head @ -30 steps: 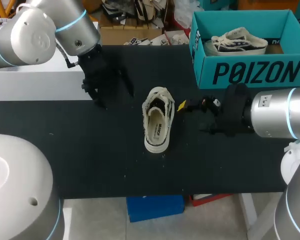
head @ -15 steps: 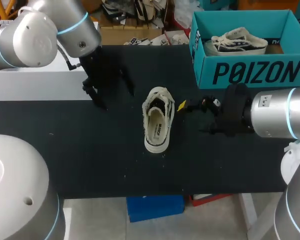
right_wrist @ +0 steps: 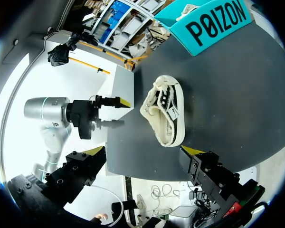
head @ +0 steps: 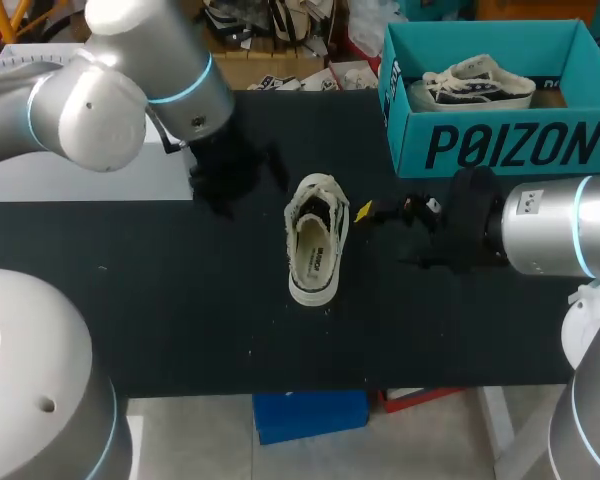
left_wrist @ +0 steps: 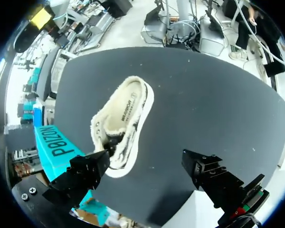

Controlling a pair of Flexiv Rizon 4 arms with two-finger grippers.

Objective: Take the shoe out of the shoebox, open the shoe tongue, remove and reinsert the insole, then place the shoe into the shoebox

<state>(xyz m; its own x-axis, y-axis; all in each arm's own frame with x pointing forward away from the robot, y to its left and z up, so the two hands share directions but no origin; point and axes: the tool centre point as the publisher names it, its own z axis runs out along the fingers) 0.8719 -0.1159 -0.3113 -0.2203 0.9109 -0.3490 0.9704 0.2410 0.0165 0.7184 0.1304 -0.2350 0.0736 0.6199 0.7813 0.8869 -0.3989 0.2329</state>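
Shoe: the shoe (head: 317, 240) is out on the black desk (head: 180, 300), sat on its sole with the opening facing up. The lace end points toward the far edge and the heel toward the near edge.

Box: the teal shoebox (head: 500, 145) is at the far right corner of the desk, well apart from the shoe. There's a second shoe (head: 475, 85) lying inside it.

Done so far: getting the shoe out of the box is clearly done. The laces look loose and you can see right down to the insole (head: 315, 255) lying flat inside.

Not sure: I can't tell whether the tongue is properly pulled open. I'd guess we're around the tongue or insole step, maybe a third of the way in.

Left to do: the insole out and back in, if that hasn't happened, then the shoe goes into the box.

Left hand: the left hand (left_wrist: 146, 161) is over the desk beside the shoe on the white block (head: 80, 170) side. Its fingers are spread wide with nothing between them. The shoe lies ahead of it, not touched.

Right hand: the right hand (right_wrist: 142, 159) is on the shoe's other side, also spread wide and empty. From the head view one yellow tip (head: 363, 211) sits just beside the lace end, with a small gap as far as I can make out.
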